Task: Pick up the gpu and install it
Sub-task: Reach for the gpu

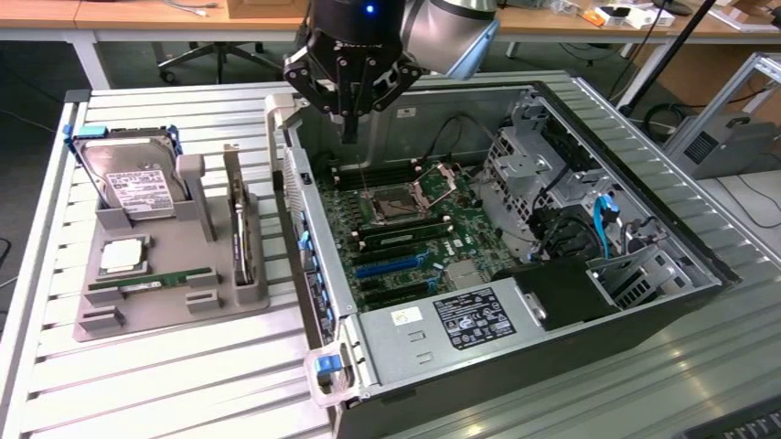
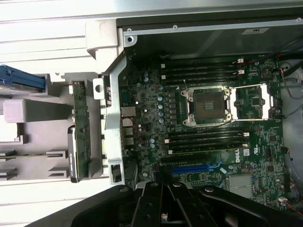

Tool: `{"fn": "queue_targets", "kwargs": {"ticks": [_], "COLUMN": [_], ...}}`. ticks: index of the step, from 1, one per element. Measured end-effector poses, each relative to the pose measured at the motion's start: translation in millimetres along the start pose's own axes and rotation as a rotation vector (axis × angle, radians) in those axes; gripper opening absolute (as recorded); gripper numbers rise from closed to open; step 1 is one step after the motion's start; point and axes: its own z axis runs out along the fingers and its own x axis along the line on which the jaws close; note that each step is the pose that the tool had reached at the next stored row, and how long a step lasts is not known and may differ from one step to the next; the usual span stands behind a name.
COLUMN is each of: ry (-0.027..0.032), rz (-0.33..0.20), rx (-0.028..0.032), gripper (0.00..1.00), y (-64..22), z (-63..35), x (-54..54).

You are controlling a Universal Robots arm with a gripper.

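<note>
A slatted metal table (image 1: 183,384) fills my exterior view, with wooden desks (image 1: 146,18) behind it. The arm (image 1: 445,32) comes in from twelve o'clock and points its wrist straight down over the rear edge of the one open computer case (image 1: 683,229). The gripper (image 1: 350,128) hangs above the motherboard (image 1: 403,229), clear of it, its fingers pressed together and holding nothing; in the wrist view I see the same closed gripper (image 2: 163,201) over the board, with the empty processor socket (image 2: 208,106) beyond it. The gpu (image 1: 244,229) stands on edge in the grey fixture tray (image 1: 171,315) at nine o'clock of the case, just beside its wall, well apart from the gripper; the wrist view shows its green board (image 2: 78,132) edge-on. On that tray I count one gpu, one hard drive (image 1: 137,187), one processor chip (image 1: 124,256) and one memory stick (image 1: 153,279).
</note>
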Motion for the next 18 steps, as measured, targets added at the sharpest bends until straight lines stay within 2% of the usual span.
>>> {"fn": "queue_targets", "kwargs": {"ticks": [18], "ry": [0.0000], "rz": [0.000], "rx": [0.0000], "gripper": [0.11], "y": [-0.4], "z": [-0.1], "x": [4.6]}}
